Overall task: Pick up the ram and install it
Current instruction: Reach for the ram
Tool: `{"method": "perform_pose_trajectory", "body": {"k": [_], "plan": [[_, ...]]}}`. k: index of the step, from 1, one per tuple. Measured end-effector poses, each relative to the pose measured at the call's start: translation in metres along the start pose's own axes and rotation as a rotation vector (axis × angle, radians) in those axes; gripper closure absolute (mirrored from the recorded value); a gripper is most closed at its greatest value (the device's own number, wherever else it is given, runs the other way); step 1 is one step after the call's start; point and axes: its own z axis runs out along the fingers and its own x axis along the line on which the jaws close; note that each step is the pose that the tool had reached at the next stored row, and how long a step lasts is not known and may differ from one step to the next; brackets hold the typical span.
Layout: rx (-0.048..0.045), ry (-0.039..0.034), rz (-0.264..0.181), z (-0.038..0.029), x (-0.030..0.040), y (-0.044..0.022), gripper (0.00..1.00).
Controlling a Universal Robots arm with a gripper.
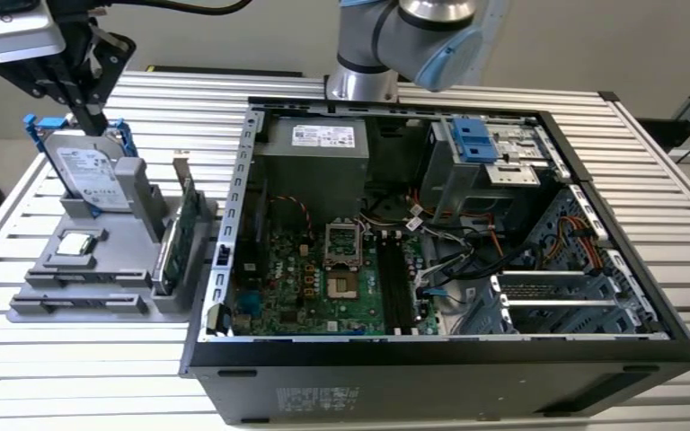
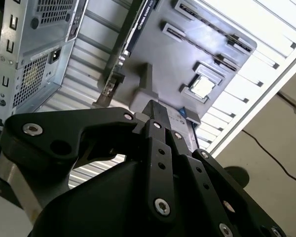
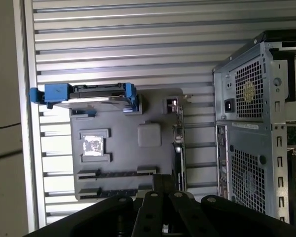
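My gripper [image 1: 87,119] hangs high over the grey parts holder [image 1: 51,269] at the exterior view's left, above the end where the hard drive stands. In both wrist views its fingers [image 2: 157,111] meet at the tips, shut, with nothing seen between them. Two long narrow slots at the holder's other end each show a thin dark strip [image 3: 117,173] [image 2: 212,25]. The ram looks like one of these seen edge-on; I cannot tell which. The motherboard's black memory slots [image 1: 394,280] lie inside the open computer case [image 1: 441,359].
On the holder stand a silver hard drive in a blue bracket [image 1: 85,171] [image 3: 96,95], a square processor chip [image 1: 75,242] [image 3: 93,145] and a green card on edge [image 1: 177,238]. Cables and a drive cage [image 1: 489,148] crowd the case's back right. A slatted metal table [image 1: 82,377] carries everything.
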Motion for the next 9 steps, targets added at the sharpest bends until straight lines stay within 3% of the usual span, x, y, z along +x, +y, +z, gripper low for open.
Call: {"method": "perform_pose_trajectory", "body": {"k": [9], "plan": [[0.0001, 0.0001, 0.0, -0.0002, 0.0046, -0.0015, 1.0]]}}
